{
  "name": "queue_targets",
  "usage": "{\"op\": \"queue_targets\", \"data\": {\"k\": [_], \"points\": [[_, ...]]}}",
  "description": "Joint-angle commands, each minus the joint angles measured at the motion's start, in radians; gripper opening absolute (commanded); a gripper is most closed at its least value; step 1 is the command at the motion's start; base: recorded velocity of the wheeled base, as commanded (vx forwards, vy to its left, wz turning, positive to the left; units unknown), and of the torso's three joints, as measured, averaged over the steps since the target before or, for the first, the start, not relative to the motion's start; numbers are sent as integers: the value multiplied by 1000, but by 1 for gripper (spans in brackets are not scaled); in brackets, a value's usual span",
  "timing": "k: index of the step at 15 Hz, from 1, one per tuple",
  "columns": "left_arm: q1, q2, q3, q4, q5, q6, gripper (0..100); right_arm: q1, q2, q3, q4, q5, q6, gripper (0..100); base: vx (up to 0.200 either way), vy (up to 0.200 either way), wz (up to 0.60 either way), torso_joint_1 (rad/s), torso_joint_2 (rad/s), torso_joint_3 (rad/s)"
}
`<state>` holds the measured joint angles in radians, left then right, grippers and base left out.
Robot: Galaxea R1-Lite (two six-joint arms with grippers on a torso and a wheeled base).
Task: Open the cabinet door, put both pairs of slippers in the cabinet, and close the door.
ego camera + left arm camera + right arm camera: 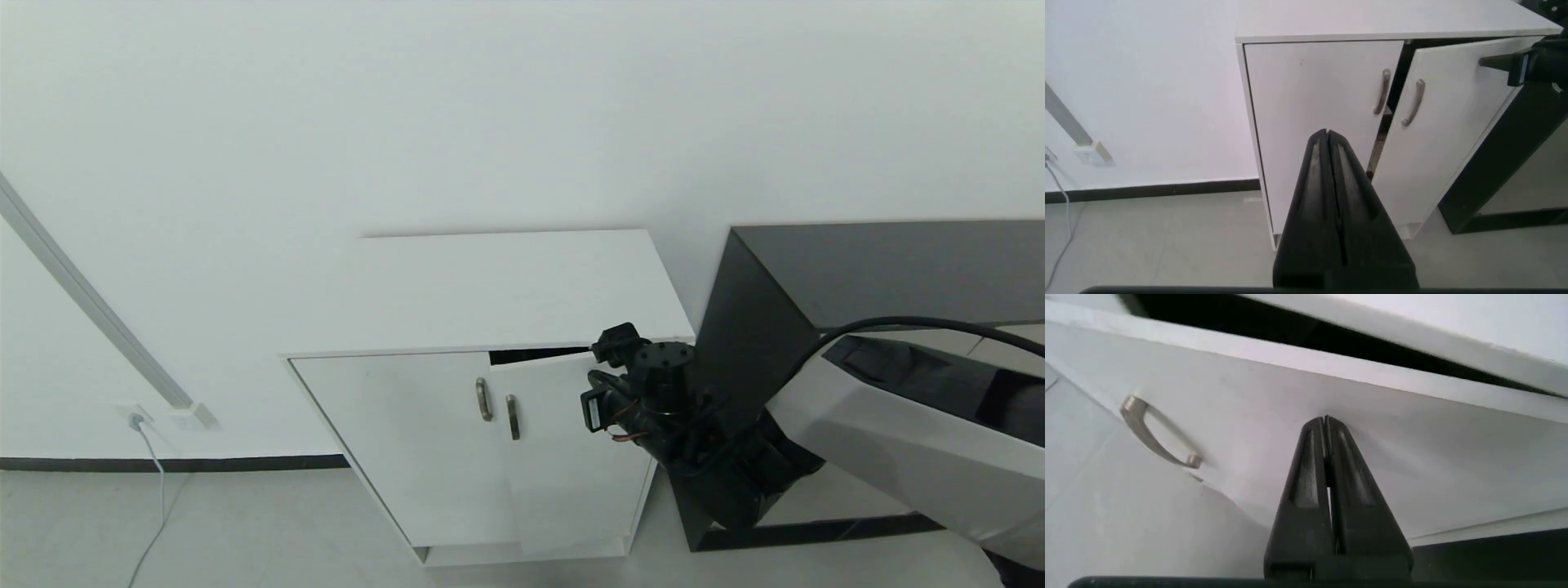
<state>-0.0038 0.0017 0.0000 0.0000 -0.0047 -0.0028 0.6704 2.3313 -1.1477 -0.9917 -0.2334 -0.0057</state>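
Observation:
The white cabinet (506,286) stands against the wall with two doors. Its left door (400,433) is closed. The right door (571,482) is ajar, with a dark gap along its top edge (535,355). Two metal handles (484,399) (512,416) sit side by side at the doors' meeting edges. My right gripper (1327,426) is shut, its tip against the front face of the right door (1437,449) near the top, beside that door's handle (1159,437). My left gripper (1327,140) is shut on nothing and hangs in front of the cabinet (1315,106), some way off it.
A black cabinet (816,269) stands right beside the white one. On the wall to the left are a grey slanted conduit (82,294) and a socket with a cable (135,420) running down to the grey floor (245,531).

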Motion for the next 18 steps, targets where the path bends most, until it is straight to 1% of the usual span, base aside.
{"op": "queue_targets", "data": {"k": [1, 18], "points": [[-1, 0, 0, 0, 0, 0, 0, -14, 36, -32, 1, 0, 0, 0, 0, 0, 0, 0, 0, 0], [1, 0, 0, 0, 0, -2, 0, -25, 40, -67, 16, 0, -5, 0, 0, 0, 0, 0, 0, 0]]}}
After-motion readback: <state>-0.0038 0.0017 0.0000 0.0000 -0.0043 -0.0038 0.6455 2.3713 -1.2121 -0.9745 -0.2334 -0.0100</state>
